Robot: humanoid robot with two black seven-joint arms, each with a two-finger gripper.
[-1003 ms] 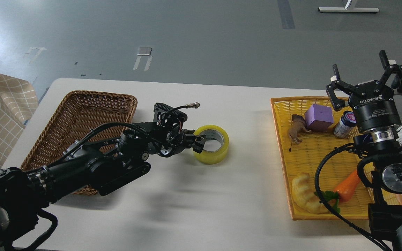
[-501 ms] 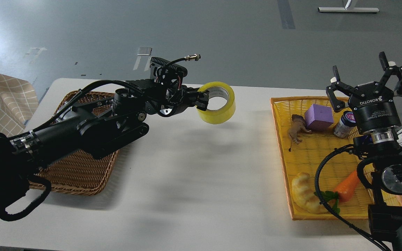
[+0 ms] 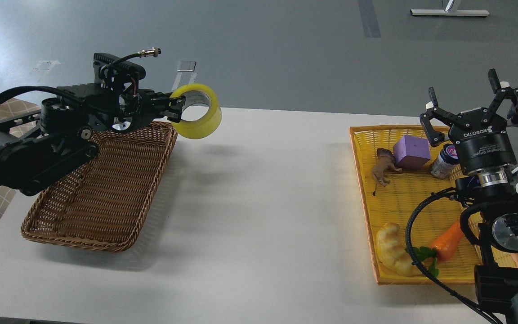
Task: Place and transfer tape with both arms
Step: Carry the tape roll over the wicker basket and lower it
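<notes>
The tape (image 3: 197, 111) hung in the air above the far right corner of the brown wicker basket (image 3: 101, 189), clear of the white surface (image 3: 259, 216). Its open core faced the camera and its left rim was pinched by the left end effector (image 3: 174, 108), whose dark fingers were clamped on the roll's wall; the exact contact was hard to make out against the black housing. The left arm ran in from the left edge, crossing over the basket's far rim and hiding part of it.

Well apart, on the right, the right end effector (image 3: 468, 105) pointed roughly level, tipped slightly up, over the far end of the yellow tray (image 3: 367, 216), fingers spread apart and holding nothing. Its wrist and cables covered the tray's right side. In the tray lay a purple block (image 3: 411, 152), a brown toy animal (image 3: 382, 167), a small jar (image 3: 443, 163) partly hidden behind the wrist, a bread toy (image 3: 393, 249), and a carrot (image 3: 448, 240) partly cut off by the arm.
</notes>
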